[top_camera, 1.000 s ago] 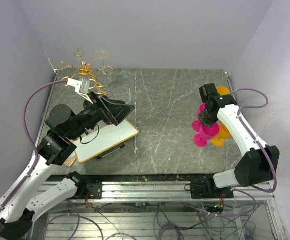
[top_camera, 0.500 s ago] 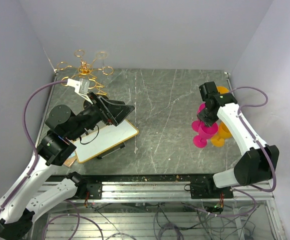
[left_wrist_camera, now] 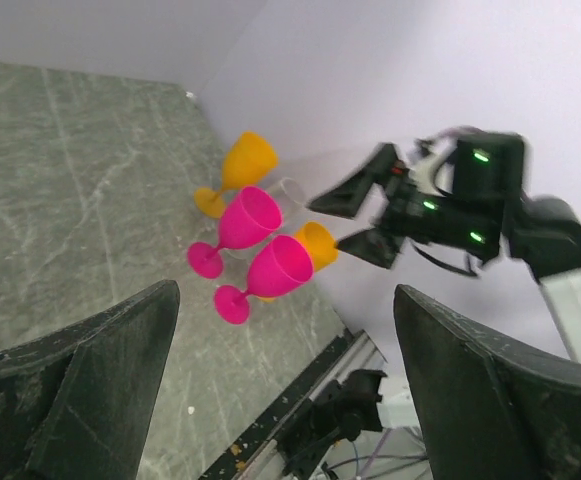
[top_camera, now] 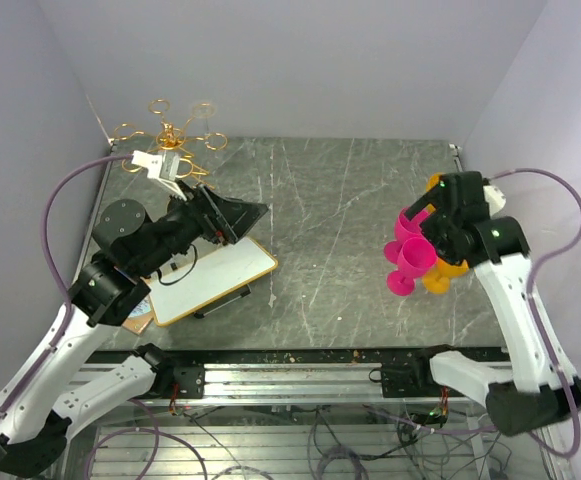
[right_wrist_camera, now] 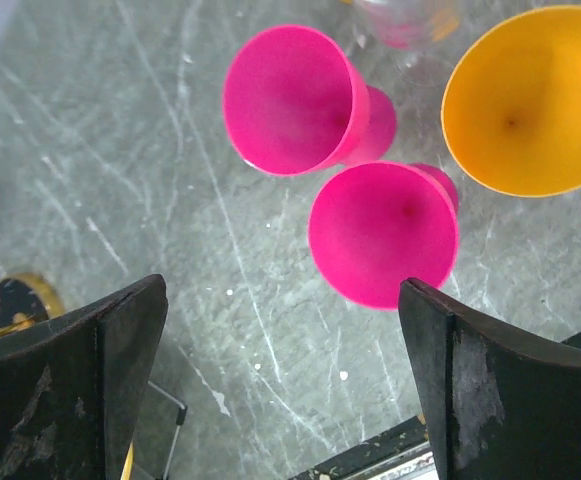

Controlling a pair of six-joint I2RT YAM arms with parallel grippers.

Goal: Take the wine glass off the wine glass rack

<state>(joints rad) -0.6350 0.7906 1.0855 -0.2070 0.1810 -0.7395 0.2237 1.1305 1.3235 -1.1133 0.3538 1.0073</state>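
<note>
R claw (right_wrist_camera: pixel 288 395) now open, lifted off pink wine glass (top_camera: pixel 412 257); L claw (left_wrist_camera: pixel 285 400) open.
Glass glossy, flared, at 3 o'clock; veined grey bench (top_camera: pixel 320 215).

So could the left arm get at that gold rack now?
Probably, after turning: the rack stands close beside it with nothing between, but the open left gripper points away from it.

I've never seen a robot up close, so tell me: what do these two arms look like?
The left arm and right arm both have white tube-like links joined by chunky round black joints. A purple cable loops along each. The jaws are flat black wedges. Small green lights glow near the right wrist.
</note>
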